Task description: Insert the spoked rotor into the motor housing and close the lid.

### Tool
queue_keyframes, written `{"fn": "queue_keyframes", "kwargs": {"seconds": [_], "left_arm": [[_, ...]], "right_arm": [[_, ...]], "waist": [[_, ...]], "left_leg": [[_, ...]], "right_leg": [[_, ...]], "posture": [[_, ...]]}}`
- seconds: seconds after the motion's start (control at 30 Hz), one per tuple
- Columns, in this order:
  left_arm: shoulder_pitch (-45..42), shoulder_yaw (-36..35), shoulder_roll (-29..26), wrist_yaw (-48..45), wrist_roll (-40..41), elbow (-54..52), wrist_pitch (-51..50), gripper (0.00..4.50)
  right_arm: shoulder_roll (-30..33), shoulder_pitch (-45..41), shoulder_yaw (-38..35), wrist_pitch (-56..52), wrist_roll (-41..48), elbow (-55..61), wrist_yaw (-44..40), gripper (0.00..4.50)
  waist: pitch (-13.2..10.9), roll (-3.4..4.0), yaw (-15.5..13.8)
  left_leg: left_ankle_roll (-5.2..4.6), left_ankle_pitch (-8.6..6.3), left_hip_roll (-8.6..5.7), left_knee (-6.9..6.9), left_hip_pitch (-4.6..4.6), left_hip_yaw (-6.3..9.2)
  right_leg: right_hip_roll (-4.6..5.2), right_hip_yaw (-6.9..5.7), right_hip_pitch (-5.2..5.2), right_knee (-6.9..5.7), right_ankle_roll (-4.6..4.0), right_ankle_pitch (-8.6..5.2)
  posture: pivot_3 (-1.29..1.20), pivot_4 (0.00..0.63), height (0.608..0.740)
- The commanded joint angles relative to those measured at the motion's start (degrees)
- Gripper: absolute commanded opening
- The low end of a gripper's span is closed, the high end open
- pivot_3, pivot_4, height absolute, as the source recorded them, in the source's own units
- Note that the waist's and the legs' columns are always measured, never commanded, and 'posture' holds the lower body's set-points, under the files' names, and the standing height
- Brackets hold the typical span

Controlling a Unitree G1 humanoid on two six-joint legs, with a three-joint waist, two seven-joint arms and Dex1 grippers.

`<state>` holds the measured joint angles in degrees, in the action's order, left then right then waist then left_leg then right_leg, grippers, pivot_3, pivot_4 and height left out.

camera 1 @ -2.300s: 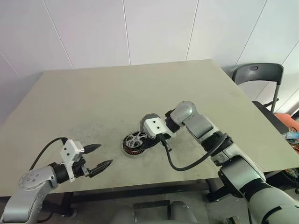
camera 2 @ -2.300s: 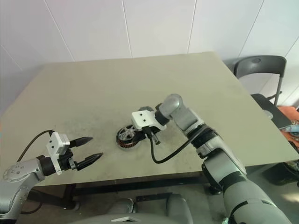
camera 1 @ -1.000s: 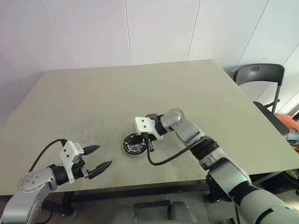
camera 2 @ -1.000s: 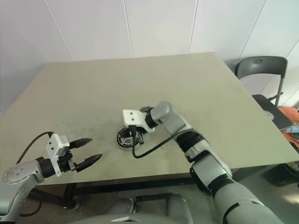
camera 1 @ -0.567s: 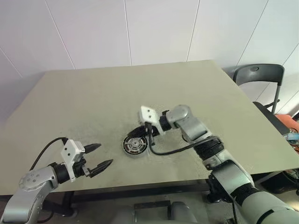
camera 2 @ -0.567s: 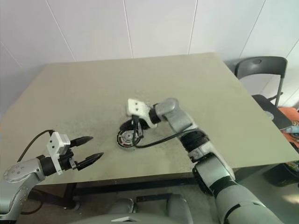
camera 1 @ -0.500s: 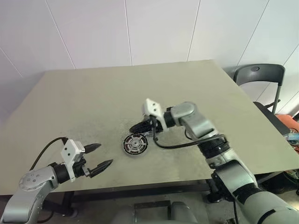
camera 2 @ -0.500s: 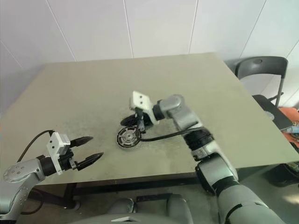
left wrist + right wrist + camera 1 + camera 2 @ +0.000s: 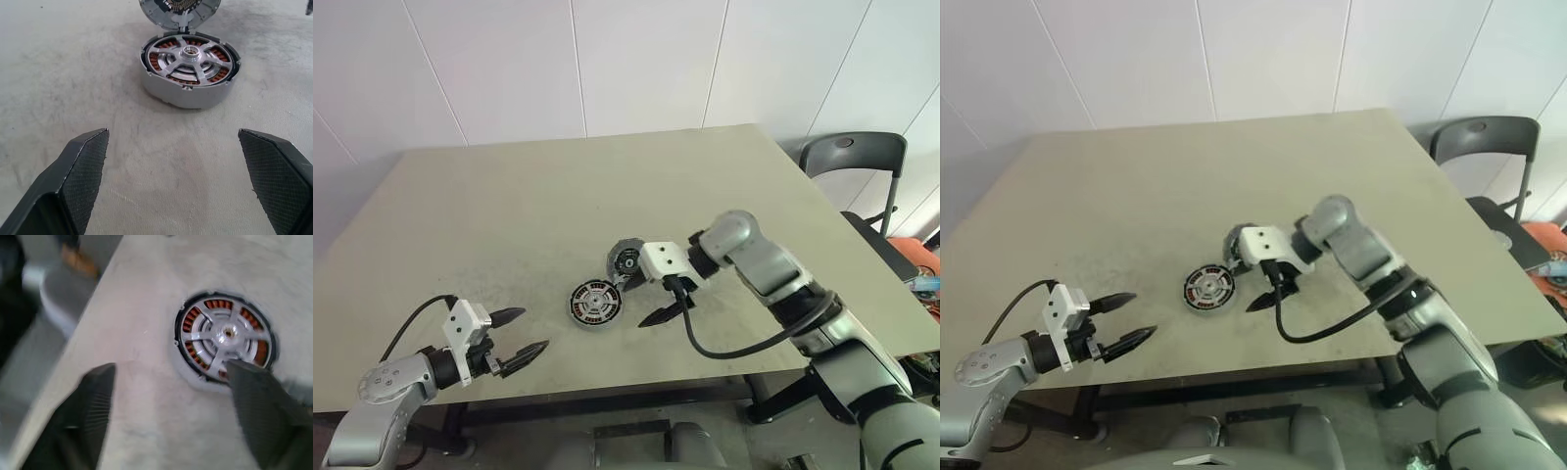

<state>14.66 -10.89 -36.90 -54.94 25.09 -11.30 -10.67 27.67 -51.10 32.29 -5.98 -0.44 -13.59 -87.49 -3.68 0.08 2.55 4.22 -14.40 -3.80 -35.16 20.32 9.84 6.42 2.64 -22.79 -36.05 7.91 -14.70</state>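
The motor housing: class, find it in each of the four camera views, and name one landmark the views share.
Left eye: motor housing, centre table.
Right eye, left of centre.
Left wrist, upper middle.
Right wrist, right of centre.
Landmark: the spoked rotor seated inside.

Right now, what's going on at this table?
A robot is putting a small motor together. The spoked rotor already sits inside the motor housing. The lid lies on the table just behind it, not yet on. The right gripper hangs open beside the housing; the left gripper waits open, off to the side.
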Motion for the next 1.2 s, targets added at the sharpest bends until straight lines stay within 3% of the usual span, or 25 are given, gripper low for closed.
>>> {"fn": "queue_keyframes", "kwargs": {"seconds": [0.03, 0.27, 0.47, 0.6, 0.93, 1.1, 1.2], "left_arm": [[-0.70, -0.64, 0.08, -0.53, 0.78, 0.12, 0.59, 4.50], [0.26, -1.09, 2.02, -1.76, -0.43, 0.80, 8.38, 4.50], [1.39, -1.17, 2.20, -0.96, -0.89, 0.29, 10.31, 4.50], [1.47, -0.86, 2.11, -0.32, -1.00, -0.37, 10.09, 4.50], [0.16, -0.76, 1.47, 0.59, -0.56, -0.75, 8.45, 4.50], [-0.13, -0.41, 1.61, 1.08, -0.72, -1.19, 7.86, 4.50], [-0.21, -0.22, 1.72, 1.49, -0.84, -1.47, 7.45, 4.50]], "right_arm": [[-3.22, -5.87, 4.27, 16.35, -5.56, -6.75, -0.95, 4.45], [-8.41, -10.89, 9.53, 31.08, -12.73, -19.54, -0.62, 4.45], [-10.25, -12.17, 10.42, 36.27, -16.68, -25.41, 1.20, 4.45], [-11.74, -12.40, 10.71, 36.33, -18.87, -27.69, 2.39, 3.59], [-12.70, -10.21, 9.59, 29.56, -19.75, -24.71, 1.67, 0.10], [-13.50, -7.30, 6.93, 13.87, -24.43, -18.27, 10.03, 0.04], [-14.14, -5.97, 6.88, 3.70, -22.30, -12.15, 4.21, 0.04]], "waist": [[0.00, 0.00, 0.02], [0.02, -0.03, -0.09], [0.01, 0.00, 0.03], [0.01, 0.00, 0.03], [0.03, -0.01, -0.03], [0.05, -0.04, 0.18], [0.00, 0.04, 0.07]], "left_leg": [[0.00, 0.00, 0.00, 0.01, -0.03, 0.00], [0.01, 0.00, -0.02, 0.05, -0.01, 0.05], [0.01, 0.00, 0.01, 0.05, -0.08, 0.05], [0.01, 0.00, 0.02, 0.05, -0.10, 0.07], [0.01, 0.00, 0.05, 0.05, -0.27, 0.08], [0.01, 0.00, 0.53, 0.07, -0.36, 0.01], [0.01, 0.00, 0.80, 0.08, -0.47, 0.13]], "right_leg": [[0.00, 0.00, 0.00, 0.00, 0.05, 0.03], [-0.01, 0.00, -0.01, -0.01, -0.07, 0.25], [-0.06, 0.00, -0.01, -0.10, -0.25, 0.16], [-0.08, 0.01, 0.00, -0.12, -0.25, 0.16], [-0.13, 0.01, 0.15, -0.13, -0.26, 0.15], [-0.64, 0.10, 0.11, -0.13, -0.34, 0.19], [-1.04, 0.10, 0.08, -0.17, -0.76, 0.39]], "posture": [[0.00, 0.000, 0.740], [0.00, 0.000, 0.740], [0.00, 0.000, 0.740], [0.00, 0.000, 0.740], [0.00, 0.000, 0.740], [0.00, 0.000, 0.740], [0.00, 0.000, 0.740]]}}
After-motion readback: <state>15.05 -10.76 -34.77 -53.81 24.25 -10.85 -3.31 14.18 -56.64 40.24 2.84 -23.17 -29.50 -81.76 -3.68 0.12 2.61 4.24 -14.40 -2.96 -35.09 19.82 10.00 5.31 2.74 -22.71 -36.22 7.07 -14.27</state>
